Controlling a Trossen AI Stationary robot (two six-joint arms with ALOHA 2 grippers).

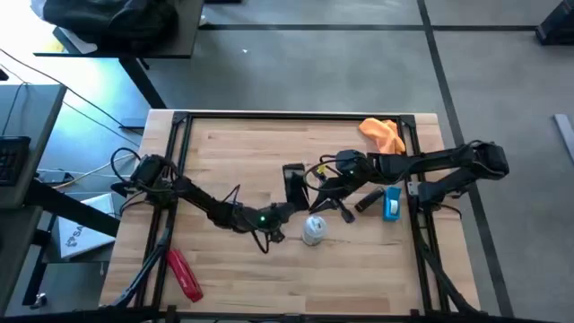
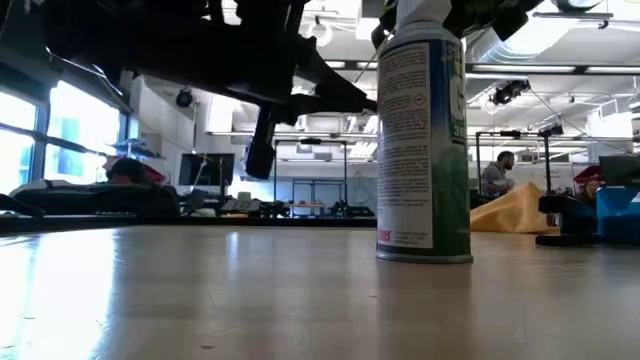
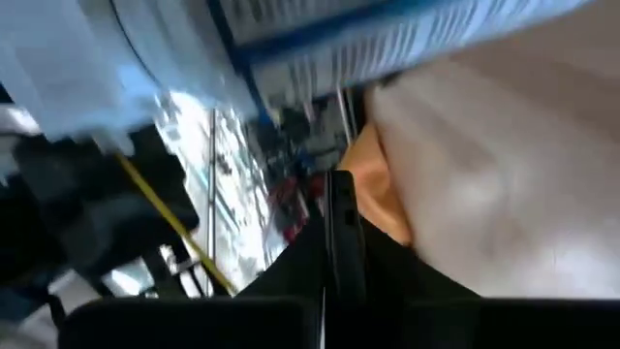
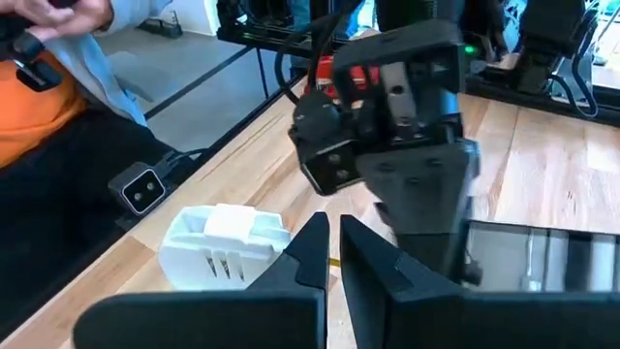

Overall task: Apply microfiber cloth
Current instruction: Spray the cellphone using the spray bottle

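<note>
We see both arms crowded at desk centre, while the microfiber cloth lies bunched at about 1 o'clock, near the far right corner, untouched. The right gripper hangs beside the black phone, well short of the cloth; in the right wrist view its fingers sit nearly together with only a thin gap and hold nothing. The left gripper reaches in from between 9 and 10 o'clock, just beside the white spray bottle; we cannot tell its finger state, the left wrist view is too smeared.

Risks as we judge them:
- The two grippers are very close; any swing by either could clip the other.
- The spray bottle stands upright just beside the left gripper, so a sideways move could topple it.
- The right arm must back out toward 1 o'clock for the cloth, and the blue object and cables by its forearm could get dragged.
- Soft bunched cloth may get pinched by one fold only and slip.

The red tool at 7 o'clock lies clear of all this.
</note>
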